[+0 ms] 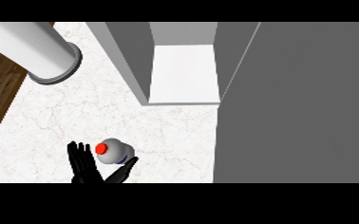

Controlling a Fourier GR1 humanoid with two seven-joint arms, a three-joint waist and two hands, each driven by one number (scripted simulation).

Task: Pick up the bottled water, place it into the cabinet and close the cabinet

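Observation:
The bottled water (116,152) is white with a red cap (101,148) and stands on the marble counter (70,118) at the lower left. My left hand (85,167) comes in from the lower edge right beside it, open. Its straight fingers (76,153) rise at the bottle's left and its thumb (125,167) reaches under the bottle's right side. The bottle is mostly in view beside the hand. The cabinet (184,71) stands open further back, showing a white shelf. Its grey door (288,104) is swung out and fills the right side. My right hand does not show.
A large white cylinder (42,52) lies at the upper left, near the counter's edge. Beyond that edge is wooden floor (13,88). The cabinet's grey left wall (129,57) stands between the cylinder and the shelf.

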